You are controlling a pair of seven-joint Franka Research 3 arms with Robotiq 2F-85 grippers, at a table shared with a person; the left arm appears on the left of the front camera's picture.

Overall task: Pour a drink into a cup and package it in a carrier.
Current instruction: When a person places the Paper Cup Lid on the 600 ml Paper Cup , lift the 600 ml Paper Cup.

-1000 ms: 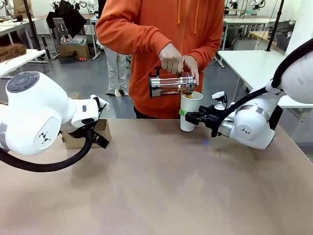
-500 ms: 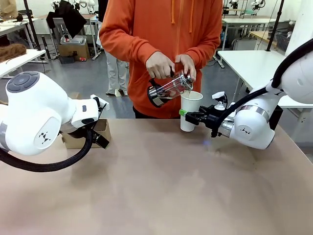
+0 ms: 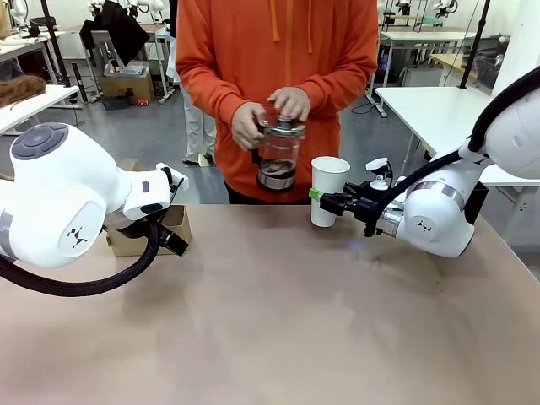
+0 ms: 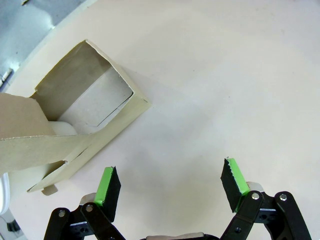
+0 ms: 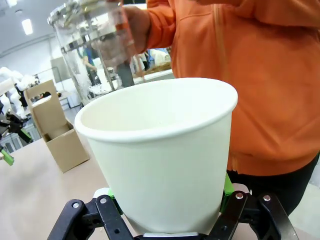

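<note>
Right gripper (image 3: 323, 199) clamps the lower half of the lidless cup (image 3: 330, 177) standing on the desk (image 3: 270, 321). Just beside the cup, a person holds the pitcher (image 3: 277, 156) upright. Left gripper (image 4: 170, 187) gapes empty by the carrier (image 4: 85, 100), well apart from the cup. Thin paper probably crushes and, if filled, spills easily: grip low and gently.
</note>
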